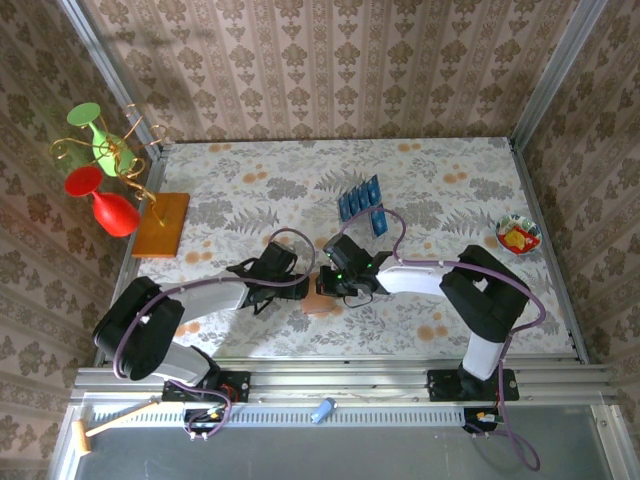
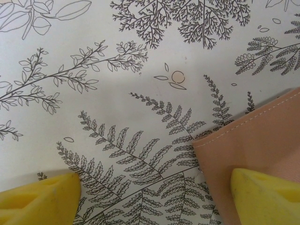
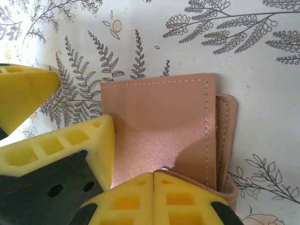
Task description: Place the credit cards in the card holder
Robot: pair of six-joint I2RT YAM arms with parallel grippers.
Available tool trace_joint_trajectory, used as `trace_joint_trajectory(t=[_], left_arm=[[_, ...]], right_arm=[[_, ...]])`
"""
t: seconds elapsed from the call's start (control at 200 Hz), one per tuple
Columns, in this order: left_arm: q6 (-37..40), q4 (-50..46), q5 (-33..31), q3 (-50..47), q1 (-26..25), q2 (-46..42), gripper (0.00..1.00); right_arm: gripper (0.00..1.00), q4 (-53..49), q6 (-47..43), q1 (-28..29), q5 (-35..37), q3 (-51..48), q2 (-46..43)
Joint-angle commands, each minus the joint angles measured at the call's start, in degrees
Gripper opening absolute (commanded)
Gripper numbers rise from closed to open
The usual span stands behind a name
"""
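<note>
1. Evidently the work stood at readying the card holder [image 3: 159, 126], not yet at loading it. The credit cards [image 1: 360, 198] lay in a blue fan farther back on the bench [image 1: 450, 180], just behind the right gripper.
2. The holder lay flat near the front middle of the bench, between the two arms. The right fingers [image 3: 153, 183] were pressed together on its near flap, seemingly pinching it, and that flap curled up a little.
3. The left fingers [image 1: 300, 283] stood wide and held nothing. One was over the holder's corner, the other over bare bench.
4. The next move, I judged, called for spreading the fold and pinning it open so that a pocket faced up before any card was fetched.
5. The holder was pinkish-brown, grained like leather, with pale stitching along its edges and rounded corners. The cards looked thin and glossy. The bench cover was smooth and printed with ferns. The fingers were yellow, moulded with hollow cells.
</note>
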Motion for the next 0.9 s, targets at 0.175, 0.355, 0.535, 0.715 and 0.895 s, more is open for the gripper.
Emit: trace_joint_trajectory(t=[0.175,0.355,0.535,0.715,0.895], left_arm=[[-1.43,1.35,0.33,-3.27,-1.29,2.23,0.83],[-1.70,1.91,0.42,-3.72,-1.35,2.30,0.83],[-1.70,2.01,0.43,-3.80,-1.42,2.32,0.83],[-1.70,2.18,0.51,-3.85,-1.40,2.36,0.83],[-1.70,2.26,0.51,-3.85,-1.40,2.40,0.83]], right_arm=[[0.00,-5.56,-0.87,-1.47,1.57,2.16,-3.28],[0.00,-5.27,-0.87,-1.62,0.81,3.40,-1.78],[0.00,-3.96,-0.18,-1.42,-0.44,3.68,-0.02],[0.00,-3.47,0.05,-0.83,-0.97,4.23,1.42],[0.00,-2.89,0.45,-0.40,-1.24,4.07,2.57]])
